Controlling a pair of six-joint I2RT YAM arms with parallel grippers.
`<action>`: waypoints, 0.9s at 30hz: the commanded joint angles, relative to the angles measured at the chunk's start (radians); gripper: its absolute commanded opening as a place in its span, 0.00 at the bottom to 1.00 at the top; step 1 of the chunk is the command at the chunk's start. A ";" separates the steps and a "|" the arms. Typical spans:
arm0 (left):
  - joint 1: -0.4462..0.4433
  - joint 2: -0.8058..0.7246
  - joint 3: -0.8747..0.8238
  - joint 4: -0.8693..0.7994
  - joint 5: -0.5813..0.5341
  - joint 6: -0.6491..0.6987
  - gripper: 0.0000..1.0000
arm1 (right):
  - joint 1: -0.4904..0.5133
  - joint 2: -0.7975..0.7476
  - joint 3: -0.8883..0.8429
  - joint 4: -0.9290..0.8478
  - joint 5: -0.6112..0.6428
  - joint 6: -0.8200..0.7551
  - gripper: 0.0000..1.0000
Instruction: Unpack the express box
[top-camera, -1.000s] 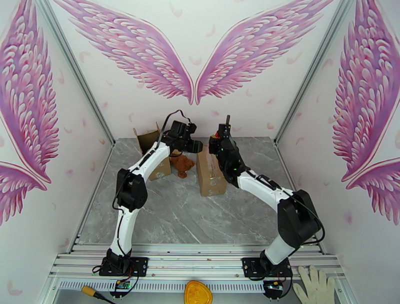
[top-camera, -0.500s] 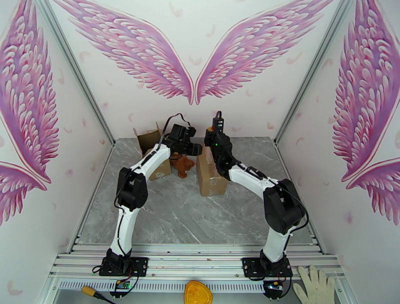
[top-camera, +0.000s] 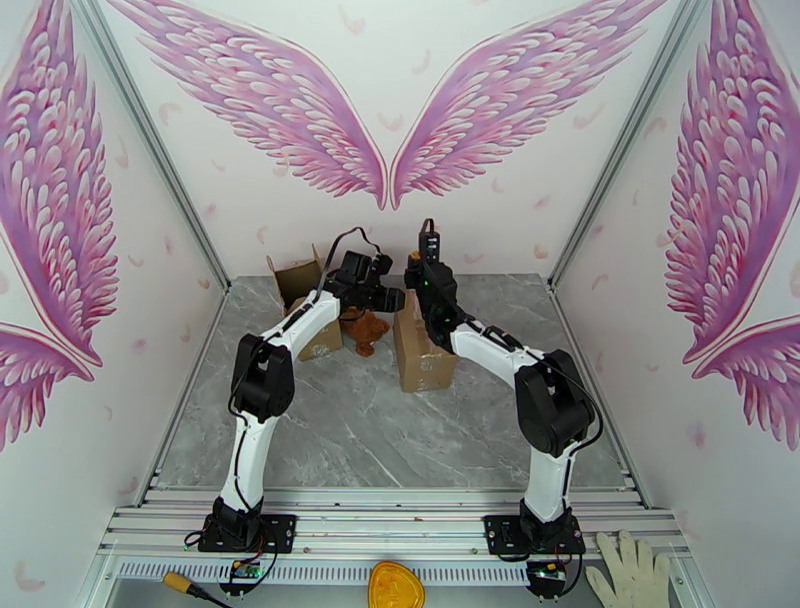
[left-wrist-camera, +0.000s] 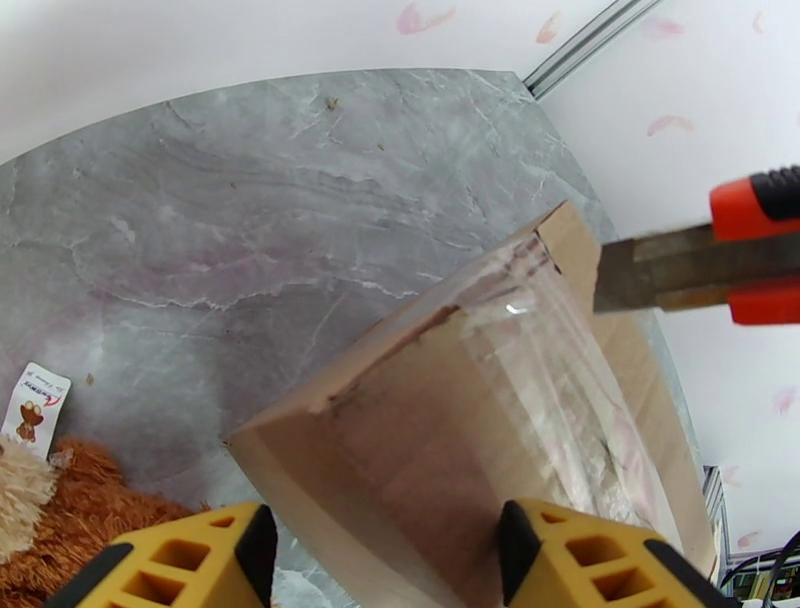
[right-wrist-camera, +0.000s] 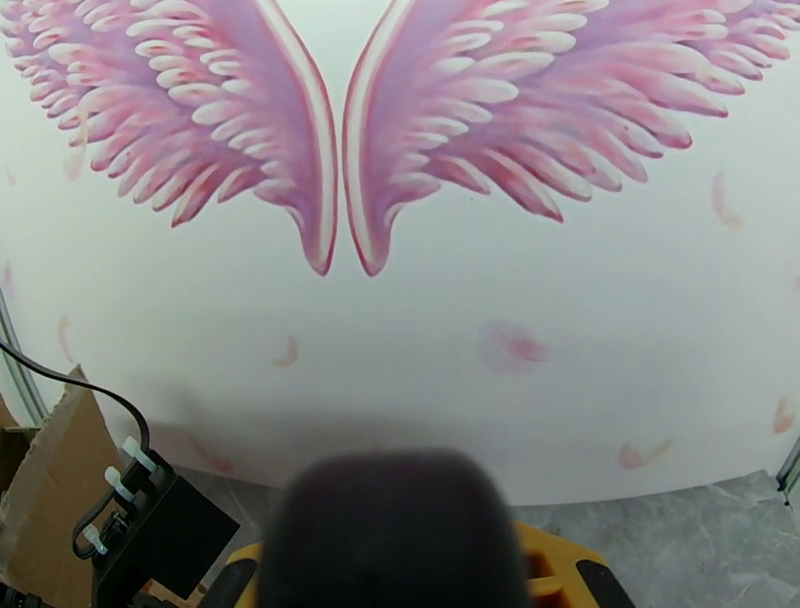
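Though knife (left-wrist-camera: 700, 262) near, box (left-wrist-camera: 470, 400) not btwn L jaws.

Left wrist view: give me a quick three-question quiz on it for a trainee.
1. True or false: clear tape runs across the top of the cardboard box.
2. Which toy lies on the table beside the box? A: rubber ball. B: plush bear. C: toy car.
3. Name the tool reaching in from the right toward the box's far end.
Key: 1 true; 2 B; 3 utility knife.
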 joint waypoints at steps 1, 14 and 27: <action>-0.003 0.025 -0.052 -0.093 -0.044 0.011 0.63 | -0.014 0.025 0.026 -0.003 0.015 0.002 0.00; -0.003 0.029 -0.064 -0.100 -0.035 0.012 0.61 | -0.026 0.057 0.041 0.008 -0.014 0.035 0.00; -0.002 0.037 -0.065 -0.104 -0.032 0.011 0.60 | -0.019 0.028 -0.007 0.079 -0.014 0.062 0.00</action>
